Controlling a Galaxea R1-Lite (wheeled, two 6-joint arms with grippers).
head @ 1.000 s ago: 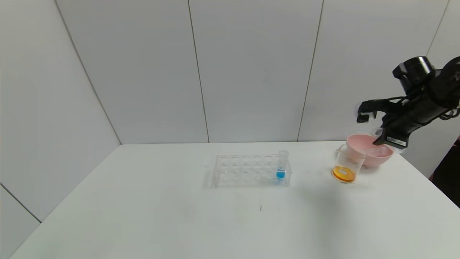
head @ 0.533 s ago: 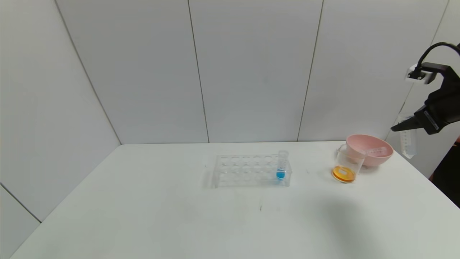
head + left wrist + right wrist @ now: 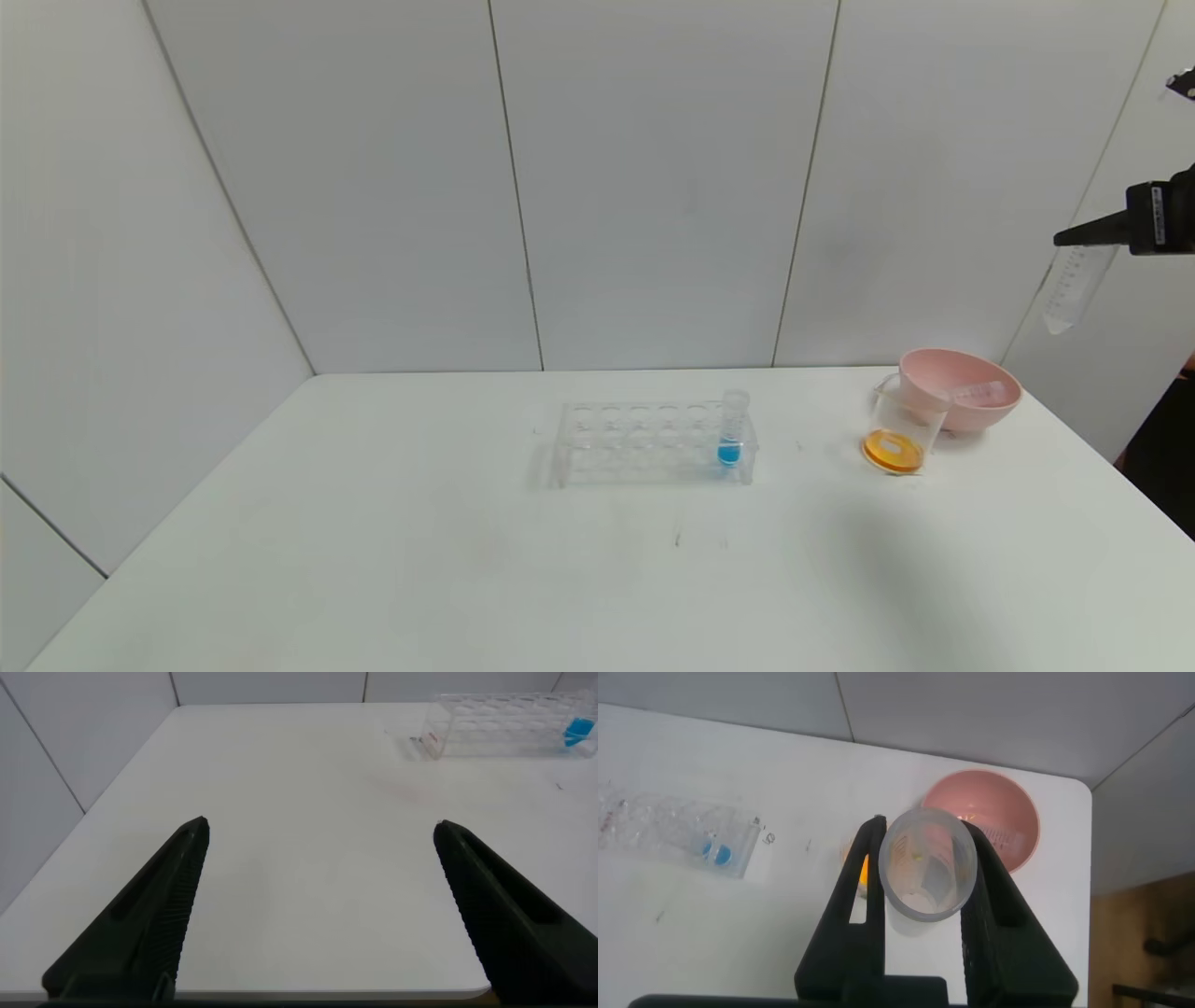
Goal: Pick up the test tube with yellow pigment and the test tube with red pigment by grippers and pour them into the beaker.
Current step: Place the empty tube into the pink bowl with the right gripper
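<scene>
The right end effector (image 3: 1088, 235) had risen from over the pink bowl (image 3: 962, 411) to high at the worktop's (image 3: 467, 560) right edge, pinching an emptied tube (image 3: 1069, 285). The beaker (image 3: 901, 434) already held orange liquid, so pouring looked done. Another tube (image 3: 976, 392) lay in the bowl. The left end effector (image 3: 318, 905) hung spread, idle. Nothing blocked the rack (image 3: 649, 443) with its blue tube (image 3: 731, 429).

three test tubes: one empty in the air (image 3: 1069, 289), one in the pink bowl (image 3: 978, 392), one blue (image 3: 733, 429); one beaker (image 3: 901, 429), one rack (image 3: 644, 443).
</scene>
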